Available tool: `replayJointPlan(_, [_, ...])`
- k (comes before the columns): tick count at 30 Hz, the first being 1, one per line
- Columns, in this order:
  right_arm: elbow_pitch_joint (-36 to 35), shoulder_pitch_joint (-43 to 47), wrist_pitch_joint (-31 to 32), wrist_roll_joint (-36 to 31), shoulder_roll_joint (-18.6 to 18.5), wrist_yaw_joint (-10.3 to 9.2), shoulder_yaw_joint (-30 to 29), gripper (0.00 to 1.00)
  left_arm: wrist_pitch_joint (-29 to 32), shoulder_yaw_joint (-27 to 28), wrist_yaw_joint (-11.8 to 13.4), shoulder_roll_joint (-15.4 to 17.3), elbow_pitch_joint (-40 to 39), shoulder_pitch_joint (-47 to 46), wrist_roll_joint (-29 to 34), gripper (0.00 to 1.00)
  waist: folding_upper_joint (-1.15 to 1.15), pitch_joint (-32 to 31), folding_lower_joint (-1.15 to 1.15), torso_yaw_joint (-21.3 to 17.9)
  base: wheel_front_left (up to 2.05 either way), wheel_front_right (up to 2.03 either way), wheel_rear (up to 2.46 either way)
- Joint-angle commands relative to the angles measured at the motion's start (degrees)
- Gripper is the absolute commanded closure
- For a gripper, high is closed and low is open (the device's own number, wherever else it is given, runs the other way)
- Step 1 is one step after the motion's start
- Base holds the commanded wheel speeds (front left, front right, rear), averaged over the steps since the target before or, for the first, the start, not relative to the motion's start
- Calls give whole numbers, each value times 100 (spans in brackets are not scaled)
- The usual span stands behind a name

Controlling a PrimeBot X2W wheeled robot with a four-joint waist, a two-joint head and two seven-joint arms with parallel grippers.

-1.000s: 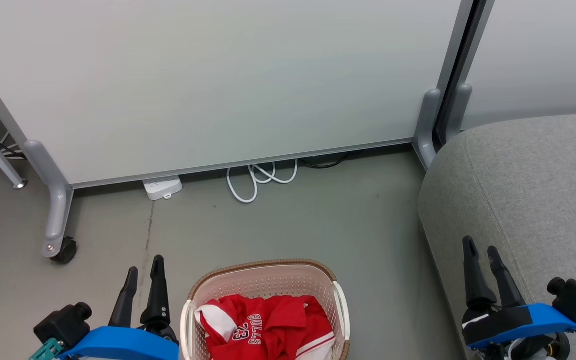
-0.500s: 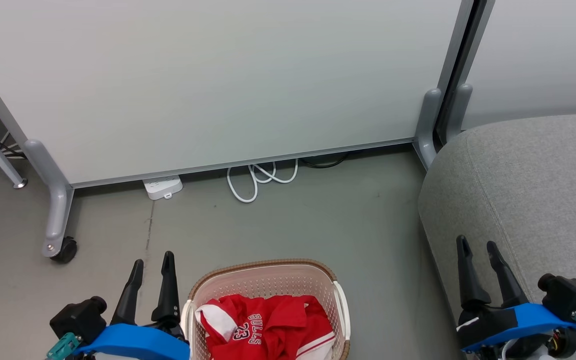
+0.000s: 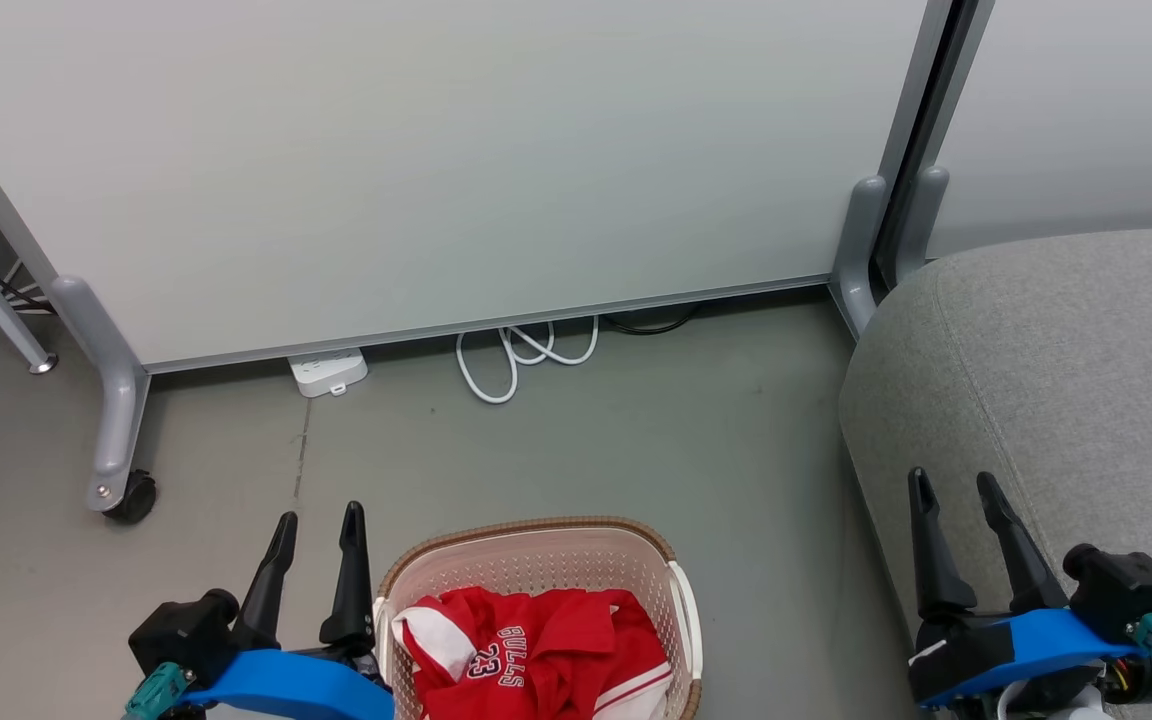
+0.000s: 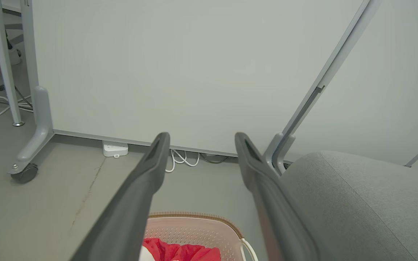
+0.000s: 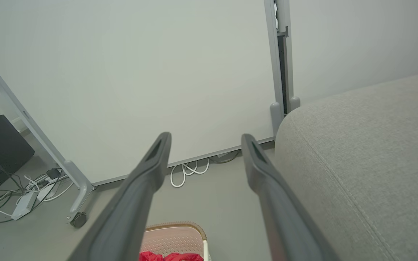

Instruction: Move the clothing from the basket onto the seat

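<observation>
The cream basket point(image 3: 536, 560) with its brown rim stands on the floor at the bottom centre of the head view. Inside it lies the red clothing point(image 3: 536, 650), the "BULLS 23" jersey on top, with striped edging at its lower right. My left gripper point(image 3: 318, 518) is open just left of the basket's rim, fingers pointing up the view. My right gripper point(image 3: 953, 483) is open over the front left edge of the grey seat point(image 3: 1066, 370). The left wrist view has the basket point(image 4: 198, 228), the clothing point(image 4: 180, 252) and the seat point(image 4: 357, 203) beyond its open gripper point(image 4: 201, 136). The right wrist view looks past its open gripper point(image 5: 205, 137) at the seat point(image 5: 368, 152).
A pale partition panel point(image 3: 436, 160) on grey wheeled feet point(image 3: 116, 480) stands behind the basket. A white power strip point(image 3: 328, 373) and a looped white cable point(image 3: 526, 355) lie at its base. Bare grey floor point(image 3: 636, 450) lies between basket, panel and seat.
My left gripper has moved right, closer to the basket's rim. My right gripper has drifted slightly left, its fingertips slightly up the view. Both stay open. The clothing has not moved.
</observation>
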Motion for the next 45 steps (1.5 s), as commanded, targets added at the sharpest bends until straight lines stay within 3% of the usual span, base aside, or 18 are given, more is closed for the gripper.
replayJointPlan(1, [-66, 44, -31, -123, -26, -2, 14, 0, -50, -24, 17, 36, -10, -125, 106, 0, 0, 2, 0, 1, 0, 0, 0])
replayJointPlan(30, [-144, 101, -299, -1496, -29, -2, 54, 0, -391, -230, 214, 47, 40, -110, 951, 0, 0, -21, 0, 7, 0, 0, 0])
replayJointPlan(45, [-138, 61, -313, -1405, -29, -2, 63, 0, -376, -229, 173, 46, 102, -100, 901, 0, 0, 34, 0, -11, 0, 0, 0])
